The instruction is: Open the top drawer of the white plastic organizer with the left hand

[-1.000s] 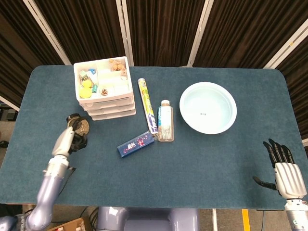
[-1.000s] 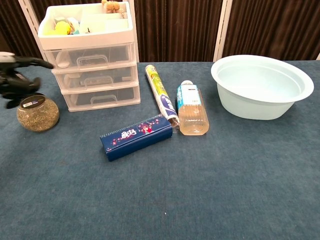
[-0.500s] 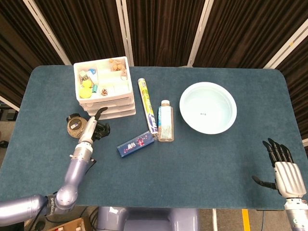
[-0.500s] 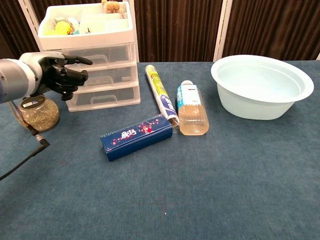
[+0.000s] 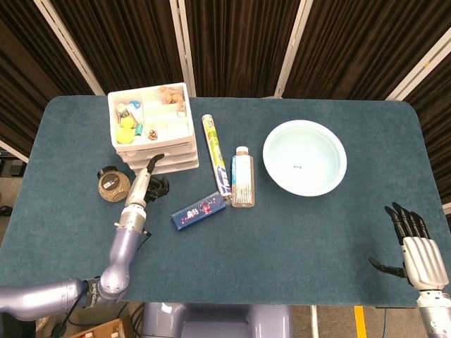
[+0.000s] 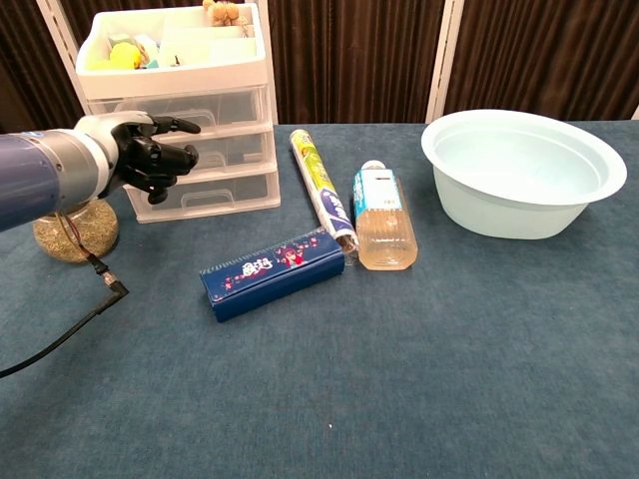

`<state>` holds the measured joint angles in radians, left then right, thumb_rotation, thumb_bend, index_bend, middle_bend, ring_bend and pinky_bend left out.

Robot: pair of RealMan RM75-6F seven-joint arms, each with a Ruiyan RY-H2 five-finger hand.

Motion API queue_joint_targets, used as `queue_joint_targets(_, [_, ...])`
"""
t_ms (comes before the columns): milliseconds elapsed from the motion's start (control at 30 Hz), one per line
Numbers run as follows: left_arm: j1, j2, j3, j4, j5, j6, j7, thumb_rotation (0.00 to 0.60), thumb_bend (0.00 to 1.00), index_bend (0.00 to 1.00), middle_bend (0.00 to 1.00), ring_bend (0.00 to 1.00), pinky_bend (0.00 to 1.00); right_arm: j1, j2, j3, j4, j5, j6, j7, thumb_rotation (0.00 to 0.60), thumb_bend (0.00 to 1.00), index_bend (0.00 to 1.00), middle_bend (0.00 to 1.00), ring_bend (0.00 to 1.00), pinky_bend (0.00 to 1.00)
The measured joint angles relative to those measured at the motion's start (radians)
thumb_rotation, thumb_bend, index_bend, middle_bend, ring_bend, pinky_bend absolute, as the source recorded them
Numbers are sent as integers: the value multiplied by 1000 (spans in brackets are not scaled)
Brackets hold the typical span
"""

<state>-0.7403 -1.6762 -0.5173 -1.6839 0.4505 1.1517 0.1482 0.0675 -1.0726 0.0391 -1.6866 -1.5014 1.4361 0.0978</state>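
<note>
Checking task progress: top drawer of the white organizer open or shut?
Shut. The top drawer sits flush with the two below; the left hand is in front, not visibly gripping its handle.

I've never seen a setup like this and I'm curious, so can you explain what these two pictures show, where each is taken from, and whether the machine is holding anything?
This is a two-armed robot with human-like hands at a blue table. One picture looks down from its head, the other forward from its chest. On the table are a white drawer organizer, a jar, a foil-like roll, a bottle lying down, a blue box and a pale basin. The left hand is in front of the drawers with one finger extended, holding nothing. The right hand rests open near the table's edge.
</note>
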Motion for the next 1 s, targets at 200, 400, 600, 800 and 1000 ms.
queue_joint_targets(200, [-27,-38,-13,44,4,-14,-15,600,693,93,1000,927,815,-1,2,-2,-3,0,-1,4,600,155,0,0,0,0])
queue_joint_targets(400, [-44,-73,-21,78,28,-24,-45,600,693,102,1000,927,815,0,3,-3,-4,-4,-1,9,600,155,0,0,0,0])
queue_joint_targets(600, [-60,-101,-40,113,27,-42,-71,600,693,118,1000,927,815,0,3,-3,-5,-4,-1,10,600,155,0,0,0,0])
queue_joint_targets(800, [-60,-109,-33,108,33,-46,-76,600,693,121,1000,927,815,1,4,-3,-5,-3,-2,11,600,155,0,0,0,0])
queue_joint_targets(1000, [-48,-105,-17,82,45,-46,-80,600,694,121,1000,928,815,0,3,-4,-6,-5,-1,7,600,155,0,0,0,0])
